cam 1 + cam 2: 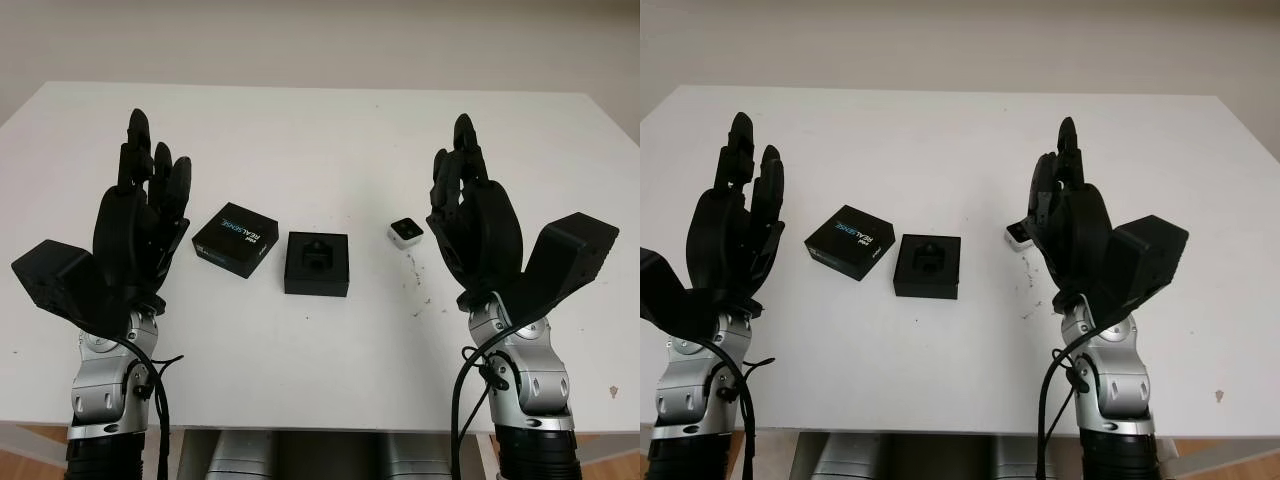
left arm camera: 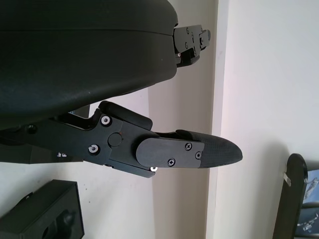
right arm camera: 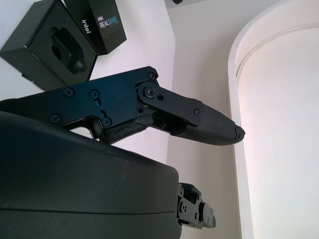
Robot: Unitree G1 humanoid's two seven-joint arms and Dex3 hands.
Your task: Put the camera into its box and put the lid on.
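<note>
Read "intel REALSENSE" in white and blue print on the black lid [image 3: 102, 25], lying flat on the white surface [image 1: 330, 150] just beside the open box [image 1: 317, 263]. Made out the same "REALSENSE" wording, slanted, on the lid's top face from the head views. Found no other legible text, numbers or signs anywhere else.

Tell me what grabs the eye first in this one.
Two black hands raised above the white table, the left hand near the table's left side and the right hand toward its right, both open and holding nothing. Between them lie the RealSense lid and the open black box side by side, with the small white camera just beside the right hand.
</note>
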